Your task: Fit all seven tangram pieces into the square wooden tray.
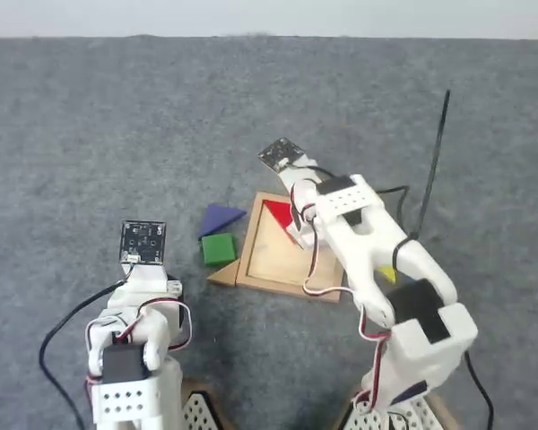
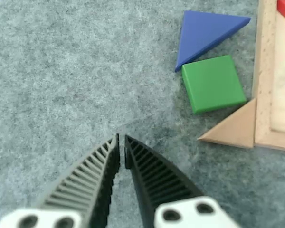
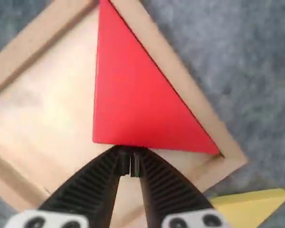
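The square wooden tray (image 1: 255, 269) lies mid-table, and a red triangle (image 1: 278, 213) lies flat in its far corner. In the right wrist view the red triangle (image 3: 137, 104) fits against the tray rim (image 3: 180, 76). My right gripper (image 3: 130, 160) is shut, its tips touching one of the triangle's short edges over the tray floor. A blue triangle (image 2: 206, 31), a green square (image 2: 213, 84) and a tan triangle (image 2: 235, 128) lie on the carpet just outside the tray's wall (image 2: 263, 71). My left gripper (image 2: 122, 140) is shut and empty above bare carpet, short of those pieces.
A yellow piece (image 3: 249, 202) lies on the carpet outside the tray, partly under the right arm (image 1: 368, 242) in the high view. Grey carpet covers the whole table. The left arm (image 1: 139, 305) stands at the front left.
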### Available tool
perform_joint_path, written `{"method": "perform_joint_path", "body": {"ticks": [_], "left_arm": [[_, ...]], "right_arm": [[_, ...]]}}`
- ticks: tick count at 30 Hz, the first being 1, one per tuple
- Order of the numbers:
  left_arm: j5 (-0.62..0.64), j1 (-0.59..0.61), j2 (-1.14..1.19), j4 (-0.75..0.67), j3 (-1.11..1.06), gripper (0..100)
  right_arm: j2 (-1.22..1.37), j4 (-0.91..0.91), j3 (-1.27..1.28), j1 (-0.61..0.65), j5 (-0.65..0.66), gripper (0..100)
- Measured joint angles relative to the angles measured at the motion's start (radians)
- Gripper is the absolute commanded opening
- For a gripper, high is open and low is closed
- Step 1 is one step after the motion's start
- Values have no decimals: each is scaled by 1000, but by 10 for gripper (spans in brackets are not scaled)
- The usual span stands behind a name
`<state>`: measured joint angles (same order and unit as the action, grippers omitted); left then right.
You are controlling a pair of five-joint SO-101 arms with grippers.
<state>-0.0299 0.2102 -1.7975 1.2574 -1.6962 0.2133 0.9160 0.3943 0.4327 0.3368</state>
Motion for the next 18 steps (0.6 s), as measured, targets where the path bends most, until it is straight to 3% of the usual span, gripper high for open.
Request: {"method": "perform_joint_path", "body": {"ticks": [10,18], "left_arm": [[0,0,0,0,0,18],[0,0,0,0,0,18]], "right_arm": [[-5,5,-23,-20,-46,8],[-367,58,180,-43,-107,13]]}}
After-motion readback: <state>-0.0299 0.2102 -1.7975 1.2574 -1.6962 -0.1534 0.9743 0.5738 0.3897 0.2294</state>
